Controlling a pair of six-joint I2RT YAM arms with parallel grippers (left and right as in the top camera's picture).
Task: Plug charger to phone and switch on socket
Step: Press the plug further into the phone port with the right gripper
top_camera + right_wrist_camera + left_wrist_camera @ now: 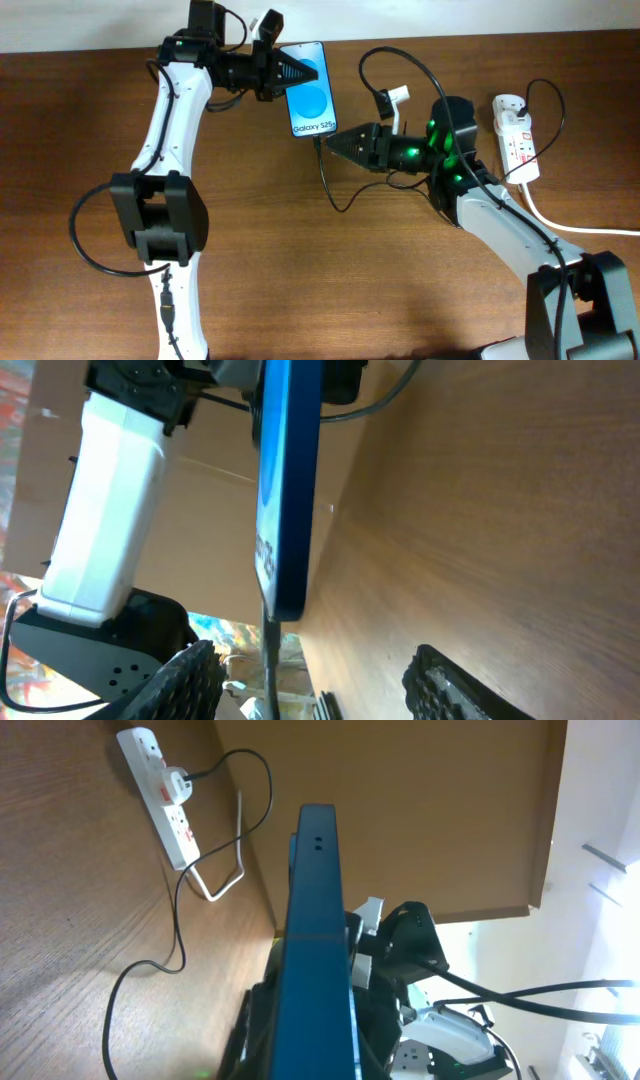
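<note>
Blue across its bright screen and black along its edge, the phone sits at the far side of the wooden table, face up toward the overhead camera, with the dark "Galaxy" lettering at the foot that points toward the near side. From both wrist cameras it shows edge-on as a slim blue slab.

The left gripper comes in from the left, and its dark fingers are clamped on the phone's long left edge, about halfway up.

Just below the phone's foot is the right gripper, its tip aimed at that end. In the right wrist view its textured fingers stand wide apart with nothing pinched between them. The phone's foot lies just ahead of them, above the gap and toward the left finger in that view.

The charger, a thin black cable, rises through that gap and meets the middle of the phone's foot. Whether its tip is fully seated cannot be told. From there the cable drops toward the near side, loops on the wood and passes under the right arm.

Well apart to the right lies the white oblong socket, with the cable's other end plugged into it. A thick white cord curves away from it to the right edge.
</note>
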